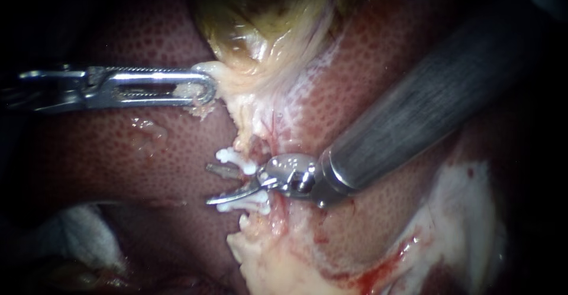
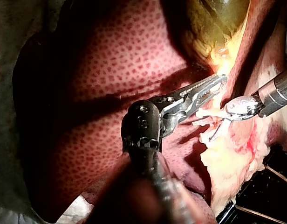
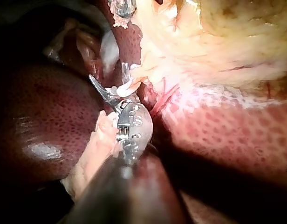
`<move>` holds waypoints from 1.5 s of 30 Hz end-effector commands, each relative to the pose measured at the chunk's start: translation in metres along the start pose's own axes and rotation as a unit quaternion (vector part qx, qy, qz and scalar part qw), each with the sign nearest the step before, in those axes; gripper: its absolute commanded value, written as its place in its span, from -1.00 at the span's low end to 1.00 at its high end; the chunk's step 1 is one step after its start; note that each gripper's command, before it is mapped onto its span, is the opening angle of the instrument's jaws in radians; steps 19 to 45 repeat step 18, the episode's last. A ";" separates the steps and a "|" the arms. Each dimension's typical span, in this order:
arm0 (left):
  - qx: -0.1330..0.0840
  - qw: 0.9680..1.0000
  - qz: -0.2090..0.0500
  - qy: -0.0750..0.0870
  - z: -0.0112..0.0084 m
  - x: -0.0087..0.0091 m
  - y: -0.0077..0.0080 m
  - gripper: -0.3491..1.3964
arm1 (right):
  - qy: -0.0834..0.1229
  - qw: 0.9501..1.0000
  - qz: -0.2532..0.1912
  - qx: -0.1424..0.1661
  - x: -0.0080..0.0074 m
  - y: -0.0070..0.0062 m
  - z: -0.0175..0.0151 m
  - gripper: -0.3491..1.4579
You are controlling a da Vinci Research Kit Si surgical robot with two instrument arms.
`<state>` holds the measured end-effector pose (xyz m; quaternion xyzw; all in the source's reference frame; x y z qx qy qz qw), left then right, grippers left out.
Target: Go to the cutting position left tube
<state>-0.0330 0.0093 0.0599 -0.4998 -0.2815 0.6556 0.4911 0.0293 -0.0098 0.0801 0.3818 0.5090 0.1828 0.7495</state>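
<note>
Between the spread blades of my right instrument (image 1: 208, 184), close to their hinge, the clipped tube (image 1: 259, 142) is running from the gallbladder (image 1: 260, 29) toward the pale fat (image 1: 266, 262) beyond the claw. That claw is standing released and gripping nothing. One curved blade is lying just beside the upper clip (image 1: 238, 160) and the other along the lower clip (image 1: 247, 204), so the stretch between the two clips is sitting in the gap, which looks like the place meant for the cut. I cannot tell whether a second tube is lying beside it, so which tube this is stays a judgement.

Well apart from that claw, my left instrument (image 1: 208, 87) is clenching its claw on the gallbladder's pale edge. It seems to be pulling the edge away, so that the tube is drawn taut and lifted off the liver (image 1: 118, 153).

Around the blades, the clips themselves are crowding the gap, and a blade straying onto either would be the hazard. Liver is lying right behind the blade tips, and white gauze (image 1: 77, 230) is sitting off to the far side, clear of the work.
</note>
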 end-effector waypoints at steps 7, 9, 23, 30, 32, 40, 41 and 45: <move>-0.001 1.000 0.000 0.000 -0.0001 0.0000 0.0000 -1.00 | 0.005 1.000 0.003 0.000 0.0003 0.0002 0.0007 0.73; -0.001 1.000 0.000 0.000 -0.0001 0.0000 0.0000 -1.00 | 0.005 1.000 0.003 0.000 0.0003 0.0002 0.0006 0.62; -0.001 1.000 0.000 0.000 0.0000 0.0000 0.0000 -1.00 | 0.005 1.000 0.003 0.000 0.0001 0.0003 0.0004 0.62; -0.001 1.000 0.000 0.000 0.0000 0.0000 0.0000 -1.00 | 0.005 1.000 0.003 0.000 0.0001 0.0003 0.0004 0.62; -0.001 1.000 0.000 0.000 0.0000 0.0000 0.0000 -1.00 | 0.005 1.000 0.003 0.000 0.0001 0.0003 0.0004 0.62; -0.001 1.000 0.000 0.000 0.0000 0.0000 0.0000 -1.00 | 0.005 1.000 0.003 0.000 0.0001 0.0003 0.0004 0.62; -0.001 1.000 0.000 0.000 0.0000 0.0000 0.0000 -1.00 | 0.005 1.000 0.003 0.000 0.0001 0.0003 0.0004 0.62; -0.001 1.000 0.000 0.000 0.0000 0.0000 0.0000 -1.00 | 0.005 1.000 0.003 0.000 0.0001 0.0003 0.0004 0.62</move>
